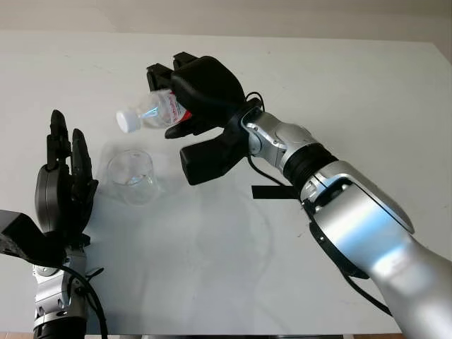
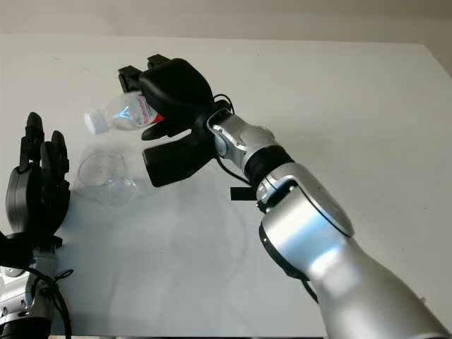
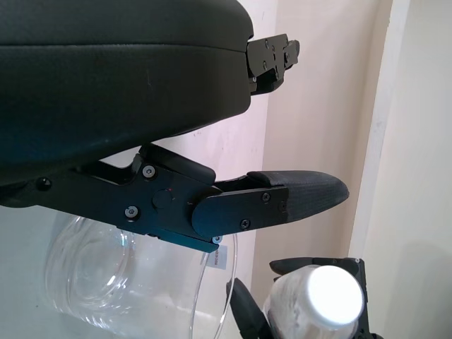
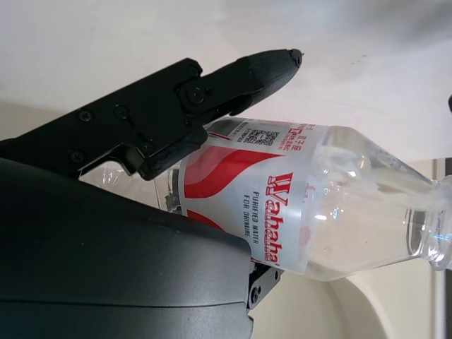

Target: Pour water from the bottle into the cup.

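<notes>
1. Nearest the head camera, the right arm (image 1: 367, 233) comes in from the bottom right, its silver shell reaching up and across the white table (image 1: 353, 85) toward the middle.
2. At its end, the right hand (image 1: 201, 92) is raised above the table with its black fingers clamped around the body of the bottle (image 1: 152, 113).
3. That bottle is clear plastic with a red-and-white label, seen close up in the right wrist view (image 4: 282, 205), where a finger (image 4: 212, 92) lies over the label and the black shell sits against the other side.
4. It is tipped nearly onto its side, neck pointing toward the robot's left and slightly downward, and its white cap (image 1: 126, 121) is on the mouth.
5. Just below and slightly nearer the robot than the capped end, the cup (image 1: 132, 175), a clear plastic one, stands upright on the table, apart from the bottle.
6. No water is seen running between bottle and cup.
7. At the bottom left, the left hand (image 1: 65, 187) is open beside the cup, holding nothing, fingers pointing away from the robot.
8. From the left wrist camera, the cup's rim (image 3: 212, 296) sits close under a finger (image 3: 282, 198), and the bottle's white cap (image 3: 325, 296) faces that camera.
</notes>
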Available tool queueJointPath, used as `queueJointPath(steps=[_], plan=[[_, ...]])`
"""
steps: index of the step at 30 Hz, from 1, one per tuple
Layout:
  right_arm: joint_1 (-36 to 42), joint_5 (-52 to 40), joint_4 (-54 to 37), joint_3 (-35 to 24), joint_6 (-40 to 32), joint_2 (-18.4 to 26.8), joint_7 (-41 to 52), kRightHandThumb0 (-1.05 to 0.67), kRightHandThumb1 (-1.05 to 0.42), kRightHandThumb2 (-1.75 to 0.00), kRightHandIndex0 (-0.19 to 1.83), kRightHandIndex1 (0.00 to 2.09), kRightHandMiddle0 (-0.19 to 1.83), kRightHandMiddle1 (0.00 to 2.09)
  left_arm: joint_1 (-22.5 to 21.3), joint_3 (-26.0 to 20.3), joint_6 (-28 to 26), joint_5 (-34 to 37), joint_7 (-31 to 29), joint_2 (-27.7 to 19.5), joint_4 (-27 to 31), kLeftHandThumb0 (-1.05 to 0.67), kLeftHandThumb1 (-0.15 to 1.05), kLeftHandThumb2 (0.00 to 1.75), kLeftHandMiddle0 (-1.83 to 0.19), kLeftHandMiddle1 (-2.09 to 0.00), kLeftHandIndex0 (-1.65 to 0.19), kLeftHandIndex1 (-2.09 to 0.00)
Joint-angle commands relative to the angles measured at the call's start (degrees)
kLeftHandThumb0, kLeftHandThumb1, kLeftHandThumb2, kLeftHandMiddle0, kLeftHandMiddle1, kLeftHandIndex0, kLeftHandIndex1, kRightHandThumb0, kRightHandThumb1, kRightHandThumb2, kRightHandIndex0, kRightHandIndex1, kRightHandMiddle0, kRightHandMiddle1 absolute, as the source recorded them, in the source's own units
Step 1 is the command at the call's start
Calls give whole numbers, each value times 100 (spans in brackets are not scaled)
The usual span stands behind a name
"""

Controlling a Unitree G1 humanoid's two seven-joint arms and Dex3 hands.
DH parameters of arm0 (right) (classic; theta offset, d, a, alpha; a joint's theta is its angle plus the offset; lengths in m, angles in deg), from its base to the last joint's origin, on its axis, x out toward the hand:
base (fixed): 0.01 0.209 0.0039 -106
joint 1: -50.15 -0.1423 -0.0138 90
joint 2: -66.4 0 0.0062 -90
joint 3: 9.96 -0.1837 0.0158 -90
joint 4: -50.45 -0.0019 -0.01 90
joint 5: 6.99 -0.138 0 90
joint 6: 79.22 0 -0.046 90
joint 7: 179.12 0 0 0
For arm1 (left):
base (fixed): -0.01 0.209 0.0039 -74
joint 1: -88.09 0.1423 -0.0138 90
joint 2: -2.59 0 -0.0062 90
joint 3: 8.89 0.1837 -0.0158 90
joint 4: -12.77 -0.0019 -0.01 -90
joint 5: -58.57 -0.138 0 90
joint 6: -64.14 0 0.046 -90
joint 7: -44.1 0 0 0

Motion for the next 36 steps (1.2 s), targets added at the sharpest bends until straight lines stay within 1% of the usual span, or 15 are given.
queueJointPath(steps=[1, 3, 6, 8, 11, 14, 17, 18, 19, 20, 21, 23, 30, 33, 36], plan=[[-294, 228, 16, 223, -81, 55, -328, -41, -105, -19, 104, 209, 62, 209, 136, 62, 9, -17, 16, 138, -51, -70, 105, 52, 15, -5, 15, -6], [-324, 582, 35, 546, -208, 72, -784, -42, -105, -21, 109, 209, 63, 209, 145, 70, 25, -21, 37, 156, -42, -70, 105, 52, 14, -5, 14, -6], [-317, 761, 74, 744, -218, 45, -1150, -43, -105, -24, 114, 209, 65, 209, 163, 86, 31, -11, 55, 189, -1, -70, 105, 52, 14, -5, 15, -6], [-323, 872, 91, 884, -260, 23, -1338, -42, -105, -19, 118, 209, 61, 209, 174, 89, 31, -4, 57, 203, 25, -70, 105, 52, 14, -5, 15, -6], [-339, 997, 111, 1034, -317, -2, -1604, -42, -104, -10, 117, 209, 51, 209, 181, 83, 39, -6, 55, 203, 22, -70, 105, 51, 15, -5, 14, -6], [-356, 1052, 131, 1111, -320, -17, -1729, -41, -101, -6, 117, 209, 49, 209, 168, 73, 44, -24, 77, 199, -17, -71, 105, 51, 14, -6, 13, -6], [-387, 1210, 146, 1279, -394, -9, -1916, -41, -100, -5, 116, 209, 46, 202, 162, 84, 95, -49, 68, 201, -55, -70, 105, 51, 13, -6, 14, -6], [-392, 1241, 149, 1318, -404, -7, -1974, -41, -99, -5, 115, 209, 46, 197, 164, 87, 104, -57, 71, 206, -54, -70, 105, 52, 13, -6, 13, -6], [-393, 1230, 151, 1316, -372, -7, -1979, -41, -98, -5, 115, 209, 46, 194, 167, 90, 104, -65, 80, 213, -43, -70, 105, 52, 13, -6, 13, -6], [-393, 1199, 153, 1300, -319, -6, -1970, -40, -97, -5, 115, 209, 47, 197, 170, 91, 99, -68, 87, 219, -31, -70, 105, 52, 12, -6, 13, -6], [-389, 1180, 153, 1291, -297, -7, -1971, -40, -96, -5, 114, 209, 43, 194, 172, 92, 91, -75, 99, 224, -22, -70, 105, 52, 12, -6, 13, -6], [-397, 1206, 149, 1326, -310, 4, -2000, -39, -95, -5, 113, 209, 44, 188, 180, 99, 78, -86, 104, 226, -11, -70, 105, 51, 12, -6, 13, -6], [-412, 1259, 169, 1436, -348, 43, -2059, -40, -97, -6, 112, 209, 45, 164, 146, 127, 51, -104, 117, 237, -25, -69, 105, 52, 13, -5, 14, -6], [-416, 1316, 169, 1500, -393, 47, -2092, -40, -95, -5, 112, 209, 47, 170, 139, 137, 65, -113, 109, 237, -62, -69, 105, 52, 13, -5, 14, -5], [-422, 1396, 167, 1584, -466, 39, -2154, -42, -97, -6, 109, 209, 43, 183, 137, 142, 74, -110, 100, 246, -98, -70, 105, 52, 13, -5, 14, -6]])
